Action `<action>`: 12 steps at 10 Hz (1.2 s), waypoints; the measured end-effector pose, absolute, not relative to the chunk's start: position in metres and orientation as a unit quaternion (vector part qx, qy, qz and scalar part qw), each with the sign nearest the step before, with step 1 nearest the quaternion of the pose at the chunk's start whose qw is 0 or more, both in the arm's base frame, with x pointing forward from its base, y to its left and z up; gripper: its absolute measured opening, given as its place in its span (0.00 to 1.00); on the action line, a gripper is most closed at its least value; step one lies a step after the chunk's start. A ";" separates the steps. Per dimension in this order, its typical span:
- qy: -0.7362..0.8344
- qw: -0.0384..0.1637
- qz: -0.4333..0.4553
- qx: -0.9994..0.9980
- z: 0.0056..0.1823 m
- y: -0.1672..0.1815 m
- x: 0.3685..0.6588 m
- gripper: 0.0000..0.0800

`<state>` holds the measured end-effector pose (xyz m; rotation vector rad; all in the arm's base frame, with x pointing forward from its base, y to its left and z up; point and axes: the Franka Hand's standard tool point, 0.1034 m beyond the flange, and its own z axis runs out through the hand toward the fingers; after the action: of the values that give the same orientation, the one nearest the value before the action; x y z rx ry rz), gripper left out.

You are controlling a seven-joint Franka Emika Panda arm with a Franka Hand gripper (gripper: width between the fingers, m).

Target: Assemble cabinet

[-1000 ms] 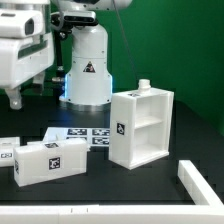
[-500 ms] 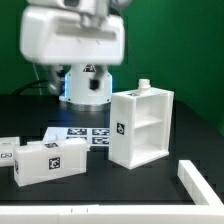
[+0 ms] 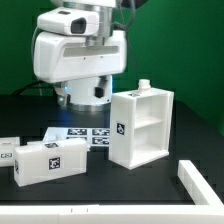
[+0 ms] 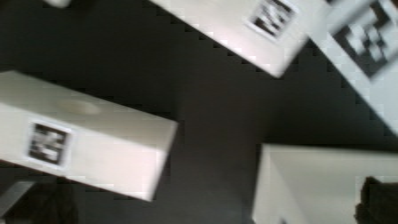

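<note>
We see cabinet (image 3: 140,125): white box frame, upright on table (image 3: 195,135), 2 open compartments, b/w tag on side; pincer (image 4: 199,200) spread wide.

Marker board (image 3: 86,134) lies seemingly flat on black table (image 3: 195,140).

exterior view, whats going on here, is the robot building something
A Franka arm is partway through assembling the cabinet. The gripper hangs open above the black table, holding nothing. The cabinet frame stands upright on the table with empty shelf compartments. A loose white tagged block lies apart from it, toward the exterior view's left, beside the marker board.
</note>
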<state>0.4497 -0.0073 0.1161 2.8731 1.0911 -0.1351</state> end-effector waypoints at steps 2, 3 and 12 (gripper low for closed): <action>0.319 0.035 -0.076 0.944 0.112 0.059 0.458 1.00; 0.310 0.035 -0.088 0.946 0.107 0.091 0.470 1.00; 0.303 0.028 -0.080 0.949 0.087 0.149 0.473 1.00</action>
<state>0.4727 0.1492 0.0865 2.9287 0.9363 -0.2480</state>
